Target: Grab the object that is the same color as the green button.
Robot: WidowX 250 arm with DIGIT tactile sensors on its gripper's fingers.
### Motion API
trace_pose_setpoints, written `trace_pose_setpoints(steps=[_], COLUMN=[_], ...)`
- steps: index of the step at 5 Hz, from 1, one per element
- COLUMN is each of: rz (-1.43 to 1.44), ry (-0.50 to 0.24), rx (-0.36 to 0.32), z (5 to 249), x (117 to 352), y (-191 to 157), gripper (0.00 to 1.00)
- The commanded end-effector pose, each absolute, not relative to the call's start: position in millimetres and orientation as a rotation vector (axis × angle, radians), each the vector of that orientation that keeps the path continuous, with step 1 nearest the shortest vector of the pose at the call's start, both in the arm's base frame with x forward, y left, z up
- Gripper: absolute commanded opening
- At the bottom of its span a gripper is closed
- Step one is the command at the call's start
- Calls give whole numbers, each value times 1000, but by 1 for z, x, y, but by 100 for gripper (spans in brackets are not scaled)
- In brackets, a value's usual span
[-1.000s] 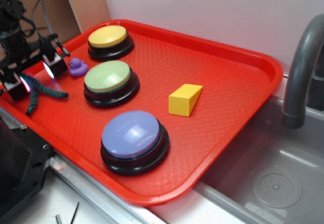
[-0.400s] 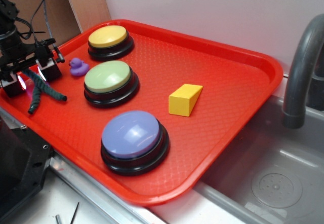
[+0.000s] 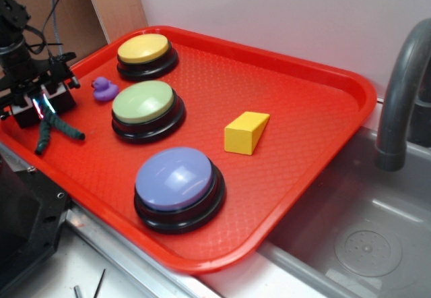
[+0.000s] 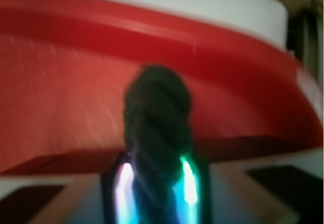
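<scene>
The dark green twisted rope piece (image 3: 54, 128) lies at the left edge of the red tray (image 3: 303, 102), its two lower arms spread on the tray floor. My gripper (image 3: 42, 104) is shut on its upper arm. In the wrist view that arm (image 4: 158, 117) stands up, blurred, from between my lit fingers (image 4: 188, 183), which press on both its sides. The green button (image 3: 146, 108) with its pale green dome sits just right of the rope piece.
A small purple duck (image 3: 102, 88) stands between my gripper and the yellow-topped button (image 3: 145, 53). A bluish-purple button (image 3: 178, 185) is at the tray's front, a yellow wedge block (image 3: 246, 131) mid-tray. A sink (image 3: 363, 244) and grey faucet (image 3: 404, 89) lie to the right.
My fingers, wide apart around the rope piece a second ago, have drawn together onto its upper arm. The piece's arms have shifted slightly on the tray.
</scene>
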State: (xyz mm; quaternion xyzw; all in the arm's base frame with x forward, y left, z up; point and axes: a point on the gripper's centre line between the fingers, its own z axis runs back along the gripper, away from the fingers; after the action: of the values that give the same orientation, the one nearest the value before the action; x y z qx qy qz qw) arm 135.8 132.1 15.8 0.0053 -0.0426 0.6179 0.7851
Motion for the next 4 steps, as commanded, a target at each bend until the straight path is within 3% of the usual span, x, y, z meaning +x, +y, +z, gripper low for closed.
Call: trace_pose_setpoints(steps=[1,3,4], rz=[1182,684,434], ry=[-292,-222,-173], rx=[-61,-88,-79], z=[102,203,249], x=[97,101,97], y=[101,67,67], gripper=[0,0,0])
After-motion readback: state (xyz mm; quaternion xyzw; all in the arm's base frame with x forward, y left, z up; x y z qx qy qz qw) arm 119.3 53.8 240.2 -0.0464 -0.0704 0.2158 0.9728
